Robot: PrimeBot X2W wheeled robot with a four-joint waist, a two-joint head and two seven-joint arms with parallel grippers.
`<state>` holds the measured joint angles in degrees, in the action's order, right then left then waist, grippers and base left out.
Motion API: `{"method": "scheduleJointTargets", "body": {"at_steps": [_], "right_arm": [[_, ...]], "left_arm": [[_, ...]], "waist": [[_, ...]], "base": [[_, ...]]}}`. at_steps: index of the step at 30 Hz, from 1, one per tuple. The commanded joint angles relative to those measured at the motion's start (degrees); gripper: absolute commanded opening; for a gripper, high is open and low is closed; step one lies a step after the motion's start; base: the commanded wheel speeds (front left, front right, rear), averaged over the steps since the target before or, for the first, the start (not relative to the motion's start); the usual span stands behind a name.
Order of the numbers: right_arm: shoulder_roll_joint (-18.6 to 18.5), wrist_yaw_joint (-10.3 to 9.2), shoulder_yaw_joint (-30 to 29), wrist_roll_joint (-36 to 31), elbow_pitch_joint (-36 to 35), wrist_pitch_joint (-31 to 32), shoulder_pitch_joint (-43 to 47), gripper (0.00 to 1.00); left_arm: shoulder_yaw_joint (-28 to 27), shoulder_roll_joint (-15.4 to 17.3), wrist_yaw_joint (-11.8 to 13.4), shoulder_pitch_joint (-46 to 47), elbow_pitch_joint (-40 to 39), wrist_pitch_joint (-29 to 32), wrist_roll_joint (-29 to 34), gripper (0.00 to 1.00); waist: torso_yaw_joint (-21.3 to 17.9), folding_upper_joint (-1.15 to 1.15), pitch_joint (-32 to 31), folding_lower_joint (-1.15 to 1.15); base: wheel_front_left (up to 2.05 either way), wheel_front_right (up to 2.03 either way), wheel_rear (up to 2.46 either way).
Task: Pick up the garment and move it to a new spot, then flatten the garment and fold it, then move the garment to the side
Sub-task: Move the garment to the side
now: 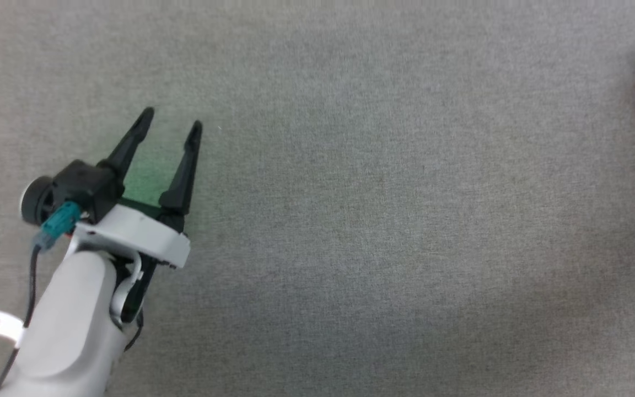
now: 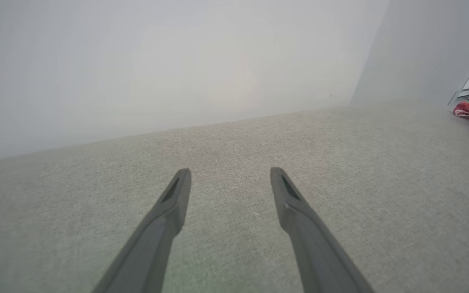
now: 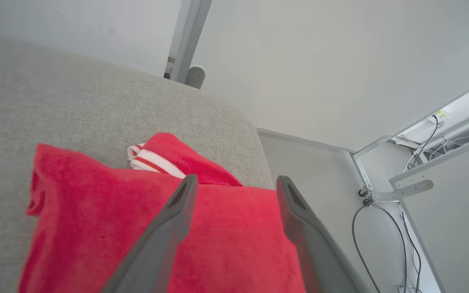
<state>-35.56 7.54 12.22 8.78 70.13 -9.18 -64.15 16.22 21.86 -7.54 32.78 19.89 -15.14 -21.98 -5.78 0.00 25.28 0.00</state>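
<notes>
R claw [image 3: 236, 181] wide open over garment [image 3: 96, 211]; L claw [image 1: 173, 120] open, empty

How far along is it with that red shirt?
Nearly finished, seemingly. The bright red soft jersey garment lies apparently folded at the right edge of the grey fabric surface, so folding and moving aside look done. Nothing is in hand: the right gripper hangs open above it, the left gripper open over bare fabric. Left: probably only backing away.

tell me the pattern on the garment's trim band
Red-and-white stripes on the trim band of the garment; clearest in the right wrist view.
</notes>
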Motion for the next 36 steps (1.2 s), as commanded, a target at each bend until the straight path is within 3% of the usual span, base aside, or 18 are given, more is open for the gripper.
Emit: {"method": "scheduleJointTargets", "body": {"at_steps": [1,11,20,36], "right_arm": [[0.7,-0.12,0.3,0.8,-0.2,-1.1,0.9,1.0],[4.2,-0.12,4.0,6.5,-3.7,-4.8,7.2,1.0],[6.7,-0.11,7.4,11.0,-12.2,-6.0,16.1,1.0],[11.7,-0.11,0.3,9.1,-32.7,-6.1,37.3,1.0]], "left_arm": [[-0.9,0.1,0.1,-1.6,-0.4,0.0,-0.3,1.0],[-6.4,0.4,0.1,-9.5,-1.9,0.0,-0.5,1.0],[-13.0,0.1,0.3,-18.2,-2.7,0.0,0.6,1.0],[-21.5,-1.8,0.2,-30.7,-5.9,0.0,4.6,1.0]], "waist": [[0.7,0.0,-2.7,0.0],[2.3,0.0,-10.1,0.0],[3.3,0.0,-16.5,0.0],[4.7,0.0,-25.0,0.0]], "base": [[0.0,0.0,0.0],[0.0,0.0,0.0],[0.0,0.0,0.0],[0.0,0.0,0.0]]}}
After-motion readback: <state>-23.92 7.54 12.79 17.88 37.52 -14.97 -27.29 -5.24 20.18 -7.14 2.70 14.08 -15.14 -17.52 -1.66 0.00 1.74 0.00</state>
